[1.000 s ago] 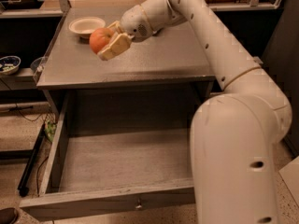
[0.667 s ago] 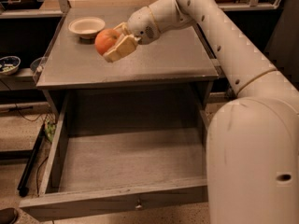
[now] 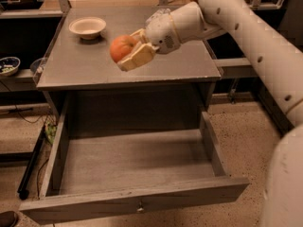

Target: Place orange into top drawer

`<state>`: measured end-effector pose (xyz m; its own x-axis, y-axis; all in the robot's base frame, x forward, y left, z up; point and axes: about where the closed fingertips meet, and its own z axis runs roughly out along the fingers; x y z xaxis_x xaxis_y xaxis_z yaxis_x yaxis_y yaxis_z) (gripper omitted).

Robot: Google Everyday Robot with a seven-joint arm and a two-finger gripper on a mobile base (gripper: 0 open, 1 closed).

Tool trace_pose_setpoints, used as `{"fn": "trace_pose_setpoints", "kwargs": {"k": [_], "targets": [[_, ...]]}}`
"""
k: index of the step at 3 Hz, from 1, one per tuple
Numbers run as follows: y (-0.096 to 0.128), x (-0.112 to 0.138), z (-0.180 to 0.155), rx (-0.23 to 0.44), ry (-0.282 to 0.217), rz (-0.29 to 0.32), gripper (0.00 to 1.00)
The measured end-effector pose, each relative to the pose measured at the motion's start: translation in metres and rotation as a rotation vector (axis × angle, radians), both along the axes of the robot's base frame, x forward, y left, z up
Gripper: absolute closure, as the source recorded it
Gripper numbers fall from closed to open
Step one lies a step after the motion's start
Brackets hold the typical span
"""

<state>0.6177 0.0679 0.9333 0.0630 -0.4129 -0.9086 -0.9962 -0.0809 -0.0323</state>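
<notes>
While my end effector (image 3: 127, 49) is pinching the round orange-red orange (image 3: 120, 47) above the table (image 3: 90, 67) | grey wooden top drawer (image 3: 137, 162) is waiting open.

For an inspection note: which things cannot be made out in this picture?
- Camera view: right side of the orange, covered by the pincer holding it over the tabletop.
- Camera view: rear of the top drawer, shadowed under the tabletop.
- Camera view: base of the arm, cut by the right edge.
</notes>
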Motion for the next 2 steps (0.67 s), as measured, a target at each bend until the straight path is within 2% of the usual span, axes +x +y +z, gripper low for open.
{"fn": "trace_pose_setpoints", "kwargs": {"k": [1, 2], "targets": [[-0.0372, -0.0568, -0.0158, 0.016, -0.012, -0.067, 1.00], [-0.0372, -0.0568, -0.0159, 0.016, -0.012, -0.068, 1.00]]}}
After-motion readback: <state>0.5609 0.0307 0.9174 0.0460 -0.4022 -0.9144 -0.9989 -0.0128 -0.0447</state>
